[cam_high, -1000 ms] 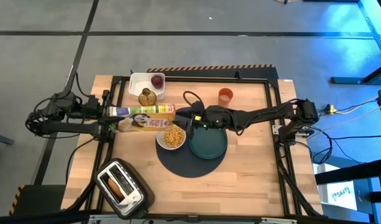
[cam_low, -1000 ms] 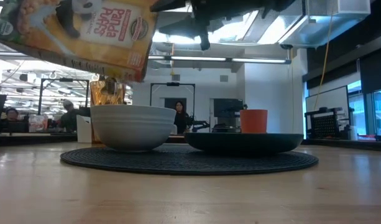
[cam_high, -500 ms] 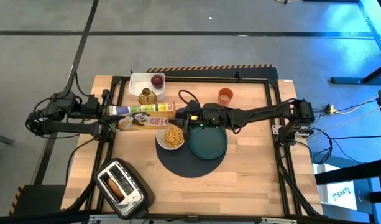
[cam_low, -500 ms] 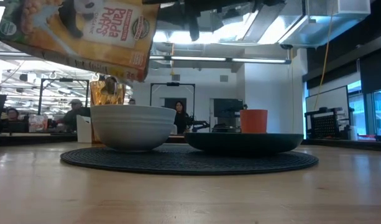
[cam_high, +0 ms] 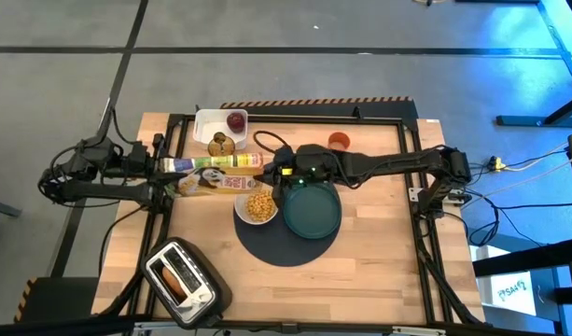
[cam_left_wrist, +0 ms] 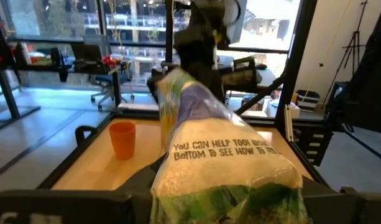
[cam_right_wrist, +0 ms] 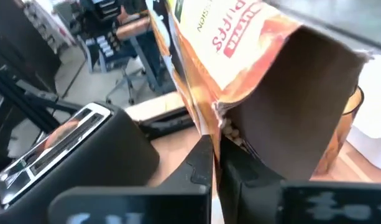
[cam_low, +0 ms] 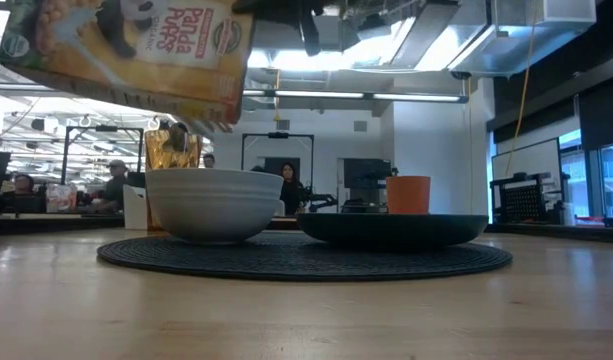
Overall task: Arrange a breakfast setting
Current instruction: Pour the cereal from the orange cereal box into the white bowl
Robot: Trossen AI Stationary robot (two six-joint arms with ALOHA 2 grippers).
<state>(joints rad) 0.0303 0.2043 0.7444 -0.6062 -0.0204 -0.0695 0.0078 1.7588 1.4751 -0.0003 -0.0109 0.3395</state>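
My left gripper [cam_high: 172, 175] is shut on a yellow-green cereal bag [cam_high: 216, 174], which it carries lying nearly level over the table's left half. The bag's open end is slightly lower and hangs above the white bowl [cam_high: 258, 205]. The bowl holds yellow cereal and stands on the round dark mat [cam_high: 267, 247] beside the teal plate [cam_high: 312, 211]. My right gripper [cam_right_wrist: 214, 163] reaches in from the right and is shut at the bag's open end [cam_high: 263, 172]. The orange cup [cam_high: 338, 141] stands at the far side. The red fruit [cam_high: 236, 120] lies in a white tray. My left gripper holds the bag's bottom end [cam_left_wrist: 221, 186] between its two fingers, coming level from the table's left; the bag itself hides the fingers. The bag is lifted clear, its open end dipping toward the bowl. My right gripper pinches the torn edge of the bag's mouth [cam_right_wrist: 217, 127] between its fingertips, coming level from the table's right.
A silver toaster [cam_high: 181, 280] with a bagel [cam_high: 176, 278] in its slot stands at the near left corner. A small jar [cam_high: 220, 145] stands by the white tray [cam_high: 206, 121]. Bare wood lies at the near right.
My right gripper has stayed at the bag's open end, and its fingers have closed there. My left gripper has kept the bag above the bowl.
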